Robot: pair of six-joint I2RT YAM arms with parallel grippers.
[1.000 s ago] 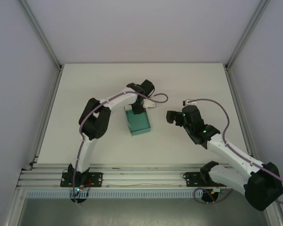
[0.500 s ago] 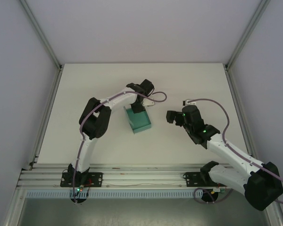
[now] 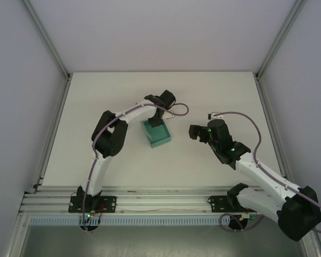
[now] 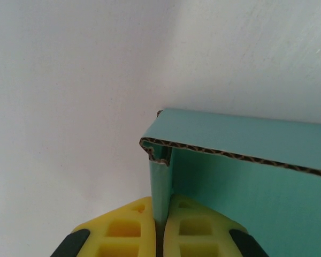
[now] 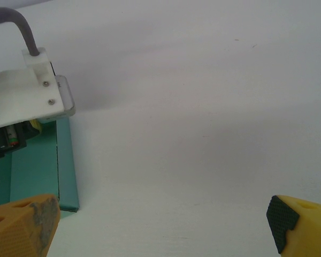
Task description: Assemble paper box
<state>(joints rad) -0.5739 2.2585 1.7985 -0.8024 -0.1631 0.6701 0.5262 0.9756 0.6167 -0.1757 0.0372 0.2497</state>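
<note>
Paper box (image 3: pixel 159 136) lies centre frame on the surface (image 3: pixel 214 91), left tool (image 4: pixel 161 230) clamped on one upright wall, right tool (image 5: pixel 160 227) apart and empty at its right; wall-forming apparently underway, next likely needing right-side support.

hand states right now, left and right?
Left hand: closed on a side wall of the teal paper box.
Right hand: open, holding nothing.
</note>
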